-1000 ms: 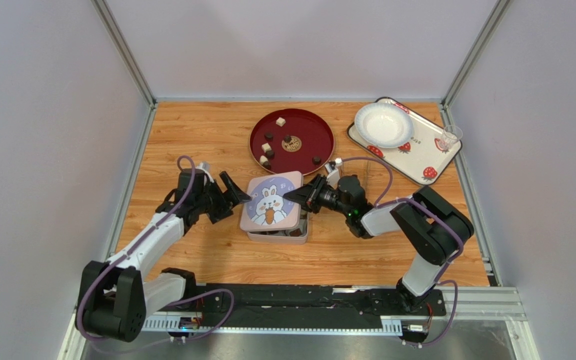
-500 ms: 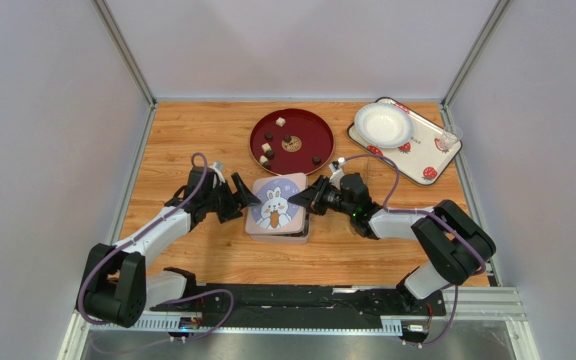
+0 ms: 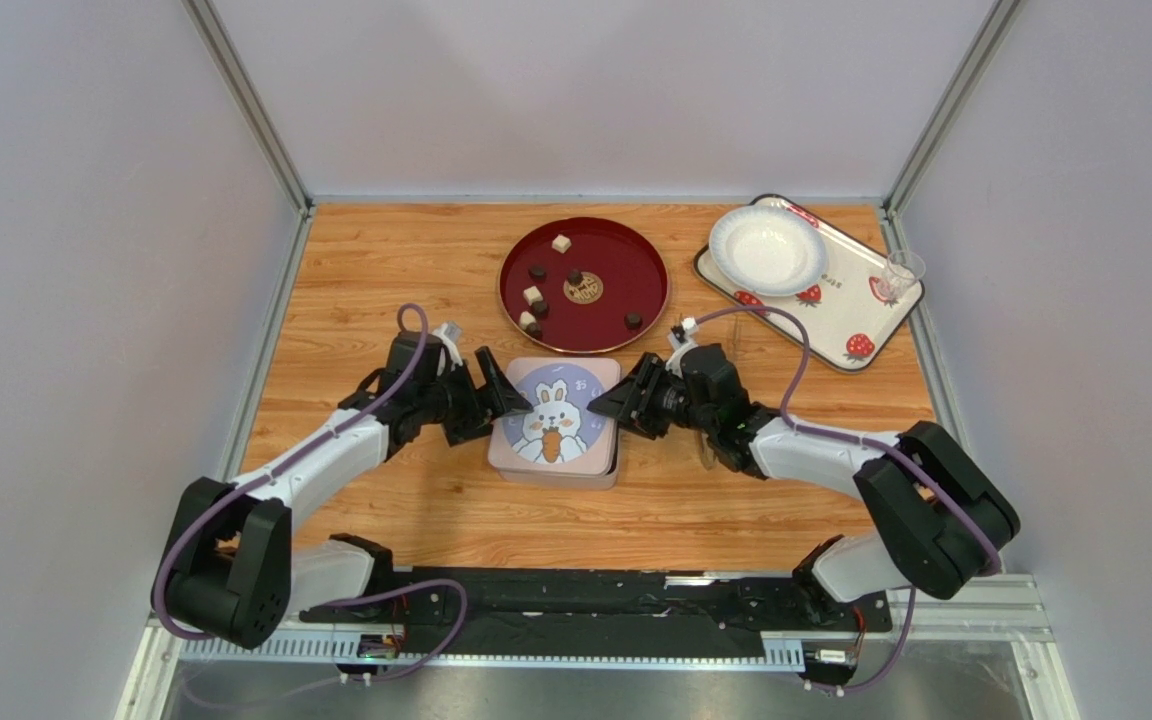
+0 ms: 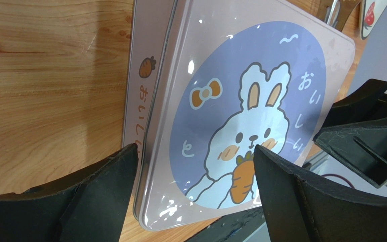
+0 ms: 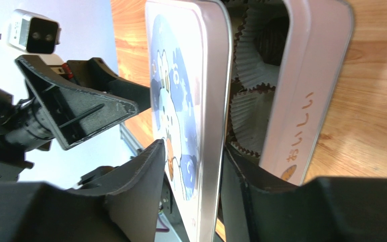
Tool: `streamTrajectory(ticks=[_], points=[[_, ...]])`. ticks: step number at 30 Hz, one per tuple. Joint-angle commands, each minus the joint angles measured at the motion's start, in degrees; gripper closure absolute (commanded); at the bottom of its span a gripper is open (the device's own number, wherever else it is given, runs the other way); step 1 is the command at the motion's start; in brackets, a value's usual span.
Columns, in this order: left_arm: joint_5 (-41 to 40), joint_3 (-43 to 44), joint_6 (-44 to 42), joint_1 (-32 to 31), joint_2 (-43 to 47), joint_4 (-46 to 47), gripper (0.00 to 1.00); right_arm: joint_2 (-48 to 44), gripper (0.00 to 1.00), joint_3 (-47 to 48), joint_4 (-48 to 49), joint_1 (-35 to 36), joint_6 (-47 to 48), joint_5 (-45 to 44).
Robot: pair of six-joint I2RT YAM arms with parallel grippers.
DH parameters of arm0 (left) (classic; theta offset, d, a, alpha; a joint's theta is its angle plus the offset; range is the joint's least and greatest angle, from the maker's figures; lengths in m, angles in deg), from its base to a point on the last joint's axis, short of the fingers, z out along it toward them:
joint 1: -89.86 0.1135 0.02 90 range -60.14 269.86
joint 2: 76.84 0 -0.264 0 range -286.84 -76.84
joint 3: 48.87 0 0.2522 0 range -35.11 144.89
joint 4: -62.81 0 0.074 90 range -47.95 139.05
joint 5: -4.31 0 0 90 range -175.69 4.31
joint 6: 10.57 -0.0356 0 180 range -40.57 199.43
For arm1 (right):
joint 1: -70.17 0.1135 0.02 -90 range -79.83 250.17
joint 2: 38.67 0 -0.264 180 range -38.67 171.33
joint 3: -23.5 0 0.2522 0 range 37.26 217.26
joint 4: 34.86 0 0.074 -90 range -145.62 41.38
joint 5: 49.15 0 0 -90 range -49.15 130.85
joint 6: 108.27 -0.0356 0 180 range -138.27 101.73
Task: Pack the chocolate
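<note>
Rabbit lid (image 3: 555,414), resting over the tin (image 5: 301,101) on the table (image 3: 372,270) but gapped on the right. You risk it settling crooked, since the right hand (image 5: 193,146) only straddles its rim (pinching or free, you cannot tell) and the left hand (image 4: 195,156) stands wide open beside it, holding nothing. Chocolate (image 3: 534,297), several pieces on the red plate (image 3: 615,252): sealing now shuts them out. Since a second ago the lid has squared up and the left arm has reached further in, the right drawn back a little.

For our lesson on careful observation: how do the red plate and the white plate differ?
The red plate carries chocolate pieces; the white plate shows none. The red plate sits straight on the table; the white plate rests on a patterned tray. Both are round.
</note>
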Motion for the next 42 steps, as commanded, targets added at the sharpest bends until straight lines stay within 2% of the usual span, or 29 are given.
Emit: streamTrajectory(ticks=[1, 21, 28, 33, 42], points=[[-0.2, 2.1, -0.8, -0.6, 0.3, 1.0, 0.08, -3.6, 0.52, 3.8, -6.6, -0.2, 5.1, -3.8], [-1.3, 4.2, 0.1, -3.0, 1.1, -1.0, 0.08, -8.3, 0.48, 7.9, -20.4, -0.2, 13.6, -13.3], [-2.1, 4.4, 0.0, -3.1, 1.4, -1.6, 0.08, -6.4, 0.49, 8.0, -20.4, -0.2, 14.6, -11.8], [-4.1, 4.4, -0.6, -3.1, 1.6, -2.3, 0.08, -5.0, 0.53, 6.9, -18.9, -0.3, 14.6, -9.2], [-8.5, 6.6, -2.2, -3.1, -1.2, -3.0, 0.1, -0.3, 0.54, 11.2, -18.3, -0.2, 16.1, -7.5]])
